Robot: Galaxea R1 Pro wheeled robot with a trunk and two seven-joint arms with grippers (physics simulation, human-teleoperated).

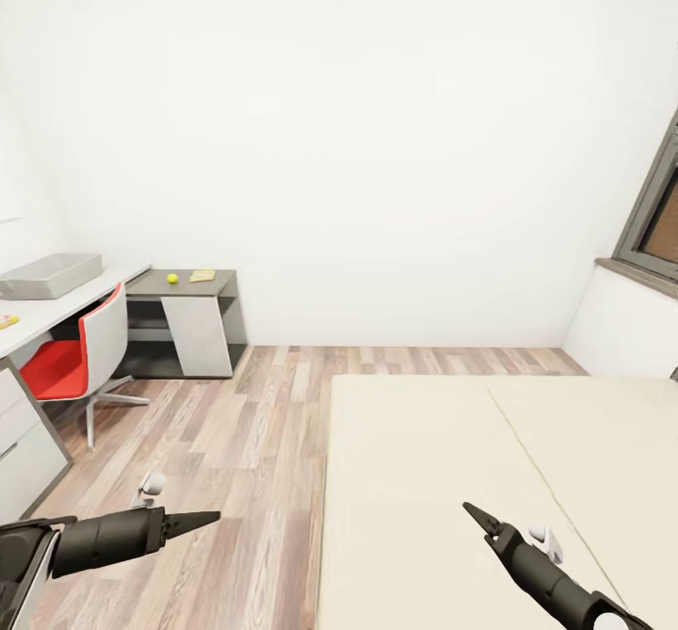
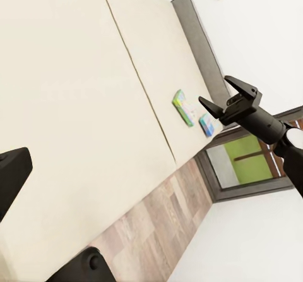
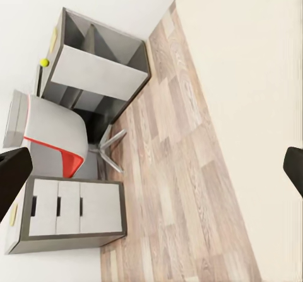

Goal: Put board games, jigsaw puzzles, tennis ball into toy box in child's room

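Fingers of right gripper [image 2: 222, 98] parted, empty; left gripper [image 1: 202, 519] state unclear. Two board games [image 2: 192, 111] lie flat on the bed [image 1: 424, 479]. Judged light, rigid, slick-lidded: pinch across a long edge.

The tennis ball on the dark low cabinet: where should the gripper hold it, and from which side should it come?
Probably from above, closing across the middle of the tennis ball. It sits alone on the flat dark cabinet top, apart from the yellow flat item, so its sides are free; being round, it may roll if pushed sideways.
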